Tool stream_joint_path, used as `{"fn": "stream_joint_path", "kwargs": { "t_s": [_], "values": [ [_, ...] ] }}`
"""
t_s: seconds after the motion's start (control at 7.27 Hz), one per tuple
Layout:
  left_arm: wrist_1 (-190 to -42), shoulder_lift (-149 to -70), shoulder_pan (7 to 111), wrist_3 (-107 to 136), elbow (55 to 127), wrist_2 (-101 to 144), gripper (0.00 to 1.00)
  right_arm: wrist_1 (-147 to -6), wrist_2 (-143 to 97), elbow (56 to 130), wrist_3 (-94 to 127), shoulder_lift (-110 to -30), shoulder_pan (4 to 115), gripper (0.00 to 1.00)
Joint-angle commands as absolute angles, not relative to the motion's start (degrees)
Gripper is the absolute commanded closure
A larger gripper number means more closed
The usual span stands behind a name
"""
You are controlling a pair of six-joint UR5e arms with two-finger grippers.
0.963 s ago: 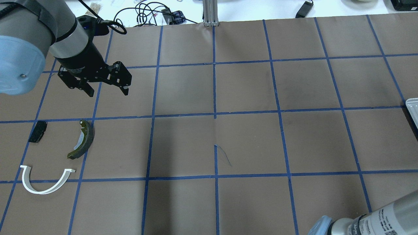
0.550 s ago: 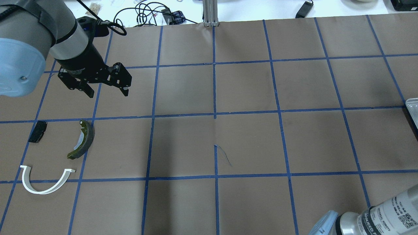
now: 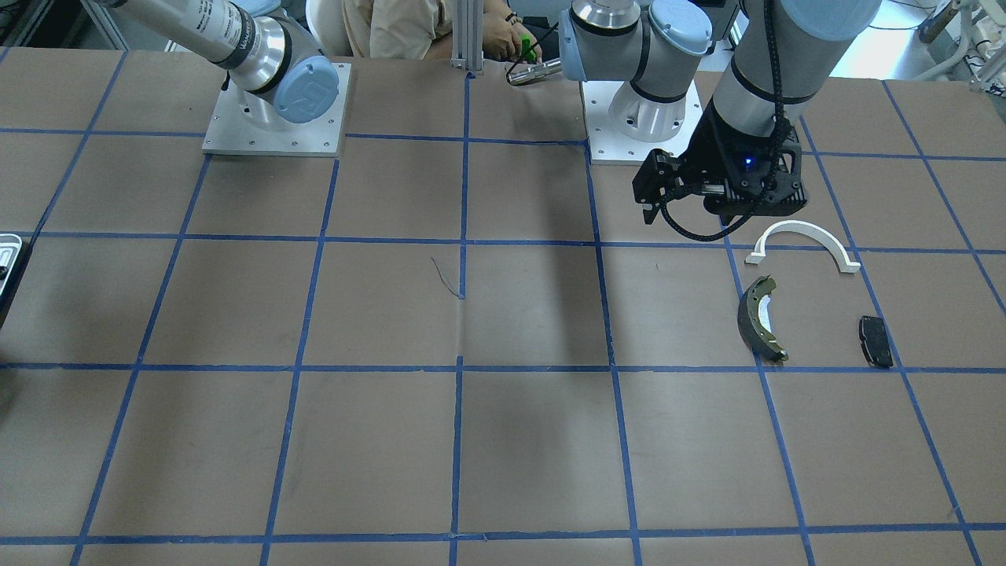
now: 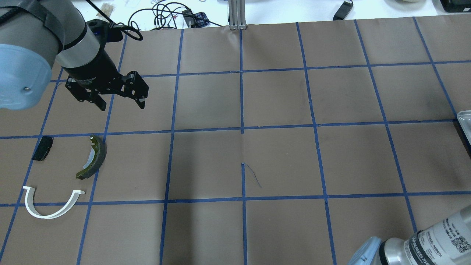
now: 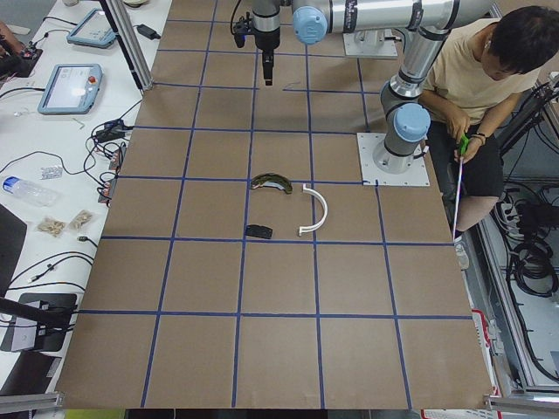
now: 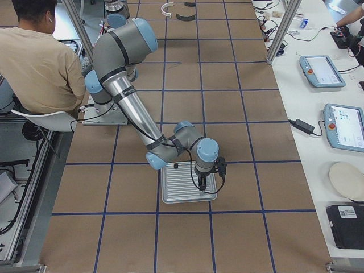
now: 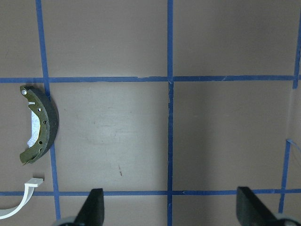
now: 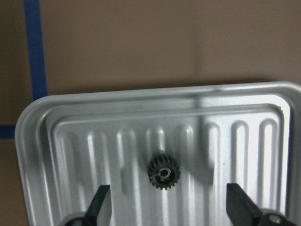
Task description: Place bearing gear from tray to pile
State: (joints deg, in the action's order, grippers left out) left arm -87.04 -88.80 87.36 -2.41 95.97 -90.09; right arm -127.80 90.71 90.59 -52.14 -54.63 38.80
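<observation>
- We found the bearing gear [image 8: 163, 173], small, dark and toothed, lying flat on the ribbed floor of the metal tray [image 8: 29, 141], with its bore facing up at the right wrist camera.
- Being round, it showed no long axis, so we judged that any approach angle across its teeth would serve.
- In that wrist view the gear sat almost on the midline between the two fingers of the right pincer [image 8: 170, 203] and a little beyond their tips, so we judged the coming move to be mostly a straight descent.
- The right pincer was spread wide, far wider than the gear, and held and touched nothing.
- The right arm was plainly the nearer one, hovering over the tray [image 6: 182, 185] at its end of the tabletop [image 4: 279, 162].
- The pile lay well apart at the opposite end: an olive brake shoe [image 4: 92, 158], a white half-ring bracket [image 4: 48, 217] and a small black pad [image 4: 42, 148].
- The left pincer [image 4: 121, 105] hung above the tabletop near the pile, also spread and empty.
</observation>
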Motion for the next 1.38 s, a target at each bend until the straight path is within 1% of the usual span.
{"fn": "stream_joint_path", "kwargs": {
  "t_s": [0.0, 0.28, 0.41, 0.55, 0.69, 0.83, 0.96, 1.1, 1.24],
  "values": [
    [-87.1, -88.59, 87.36, -2.46, 96.15, -90.09, 0.0, -129.72, 90.0, 90.35, -51.86, -54.05, 39.2, 0.16],
    [-87.01, -88.59, 87.19, -2.46, 96.15, -90.09, 0.0, -128.94, 90.09, 90.35, -52.21, -54.14, 39.55, 0.52],
    [-87.01, -88.59, 87.19, -2.46, 96.07, -90.09, 0.0, -128.5, 90.09, 90.35, -52.47, -54.14, 39.55, 0.65],
    [-87.01, -88.59, 87.19, -2.46, 96.15, -90.09, 0.0, -128.41, 90.26, 90.44, -52.38, -54.14, 39.55, 0.81],
    [-87.01, -88.59, 87.19, -2.46, 96.07, -90.09, 0.0, -128.58, 90.7, 90.44, -52.12, -54.31, 39.55, 0.88],
    [-87.01, -88.59, 87.19, -2.46, 96.06, -90.09, 0.0, -129.11, 90.27, 90.18, -52.03, -55.1, 39.55, 0.93],
    [-86.84, -88.59, 87.1, -2.55, 96.06, -90.09, 0.0, -129.02, 90.0, 90.18, -51.94, -57.46, 40.77, 0.95],
    [-86.49, -88.59, 87.1, -2.46, 96.15, -90.09, 0.0, -128.68, 90.09, 90.26, -51.16, -60.18, 45.22, 0.95],
    [-86.48, -88.59, 87.1, -2.46, 96.15, -90.09, 0.0, -128.15, 90.09, 90.79, -43.84, -61.77, 51.79, 0.95]
  ]
}}
